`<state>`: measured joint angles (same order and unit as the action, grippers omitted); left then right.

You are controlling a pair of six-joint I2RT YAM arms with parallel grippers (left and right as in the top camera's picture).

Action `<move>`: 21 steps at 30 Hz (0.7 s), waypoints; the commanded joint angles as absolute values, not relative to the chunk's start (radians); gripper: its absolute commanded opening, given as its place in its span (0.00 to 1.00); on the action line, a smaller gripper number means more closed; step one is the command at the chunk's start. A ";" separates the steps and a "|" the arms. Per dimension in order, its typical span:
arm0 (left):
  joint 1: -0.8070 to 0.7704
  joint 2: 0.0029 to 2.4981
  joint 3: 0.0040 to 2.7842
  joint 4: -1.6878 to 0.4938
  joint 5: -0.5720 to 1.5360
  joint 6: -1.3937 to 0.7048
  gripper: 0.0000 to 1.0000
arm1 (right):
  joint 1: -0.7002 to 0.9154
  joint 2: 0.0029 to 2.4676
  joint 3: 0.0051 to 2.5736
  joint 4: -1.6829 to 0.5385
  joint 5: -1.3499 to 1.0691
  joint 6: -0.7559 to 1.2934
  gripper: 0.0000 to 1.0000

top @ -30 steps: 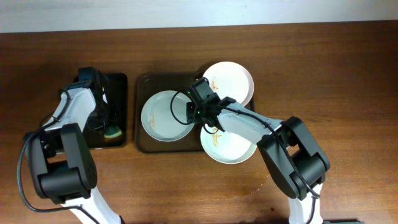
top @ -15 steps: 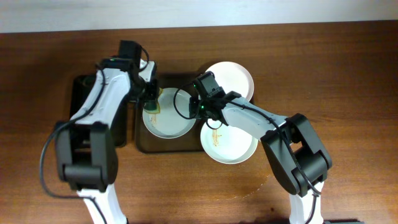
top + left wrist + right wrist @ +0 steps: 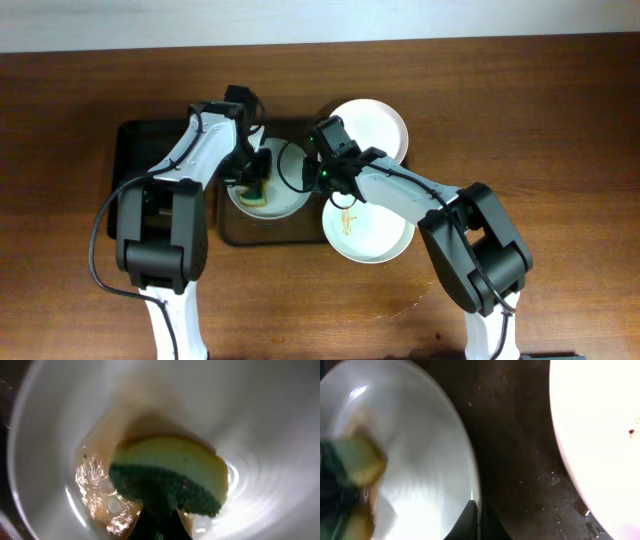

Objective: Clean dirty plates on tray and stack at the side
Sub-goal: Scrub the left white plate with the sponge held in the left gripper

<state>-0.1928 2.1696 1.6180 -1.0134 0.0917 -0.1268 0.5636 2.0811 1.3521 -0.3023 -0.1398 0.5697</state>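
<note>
On the tray (image 3: 232, 232), the left plate (image 3: 286, 205) is pressed by a sponge (image 3: 170, 477), which is clamped in the left gripper (image 3: 250, 185). The right gripper (image 3: 314, 188) is set at its rim; its opening cannot be judged. If pushed hard, the plate may be slid or tipped.

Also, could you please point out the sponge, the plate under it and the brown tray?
sponge (image 3: 165, 485): left wrist view, green scouring layer.
plate (image 3: 420, 455): right wrist view, bare inner surface.
tray (image 3: 238, 233): overhead view, near left corner.
</note>
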 commanded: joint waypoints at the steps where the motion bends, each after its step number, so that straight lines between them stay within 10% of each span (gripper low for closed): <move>1: -0.206 2.201 1.541 -0.800 -0.137 -0.197 0.01 | 0.561 2.084 1.372 -0.301 -0.135 0.567 0.04; 11: -0.235 2.200 1.533 -0.773 -0.178 -0.303 0.01 | 0.562 2.085 1.371 -0.302 -0.136 0.567 0.04; 18: -0.095 2.199 1.542 -0.748 0.519 -0.099 0.01 | 0.562 2.085 1.371 -0.302 -0.147 0.567 0.04; 21: -0.088 2.199 1.542 -0.772 0.236 -0.215 0.01 | 0.562 2.085 1.371 -0.302 -0.147 0.567 0.04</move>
